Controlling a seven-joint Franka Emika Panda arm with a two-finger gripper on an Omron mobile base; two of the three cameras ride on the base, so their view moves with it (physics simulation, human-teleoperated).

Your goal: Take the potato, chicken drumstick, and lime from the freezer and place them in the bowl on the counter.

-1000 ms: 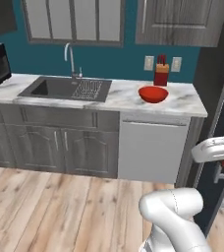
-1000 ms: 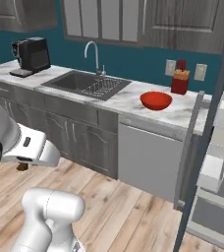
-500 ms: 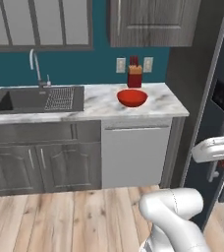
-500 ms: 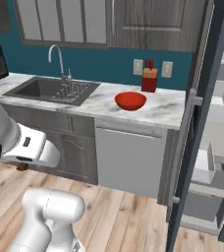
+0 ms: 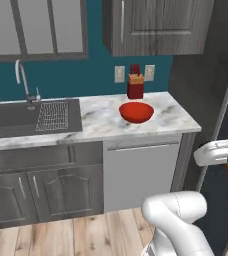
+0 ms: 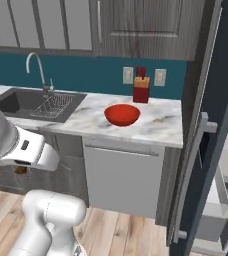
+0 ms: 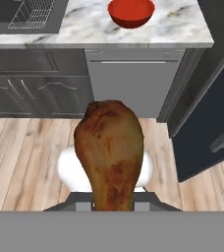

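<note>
One item in hand — chicken drumstick (image 7: 111, 153) clamped in gripper (image 7: 113, 205), thick end fwd, long axis along the fingers. Red bowl (image 7: 131, 13) lies straight ahead on counter (image 7: 182, 29), well apart — freezer (image 6: 211, 125) door at right.

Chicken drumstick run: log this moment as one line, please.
phase: carry | held: chicken drumstick in gripper | target: bowl on counter, looks empty | freezer door open at right

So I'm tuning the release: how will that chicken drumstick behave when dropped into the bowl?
The chicken drumstick looks stiff and glossy, so possibly slippery. Thick at one end, it would likely tip and settle sideways. The bowl is shallow but wide, so it should stay in.
</note>
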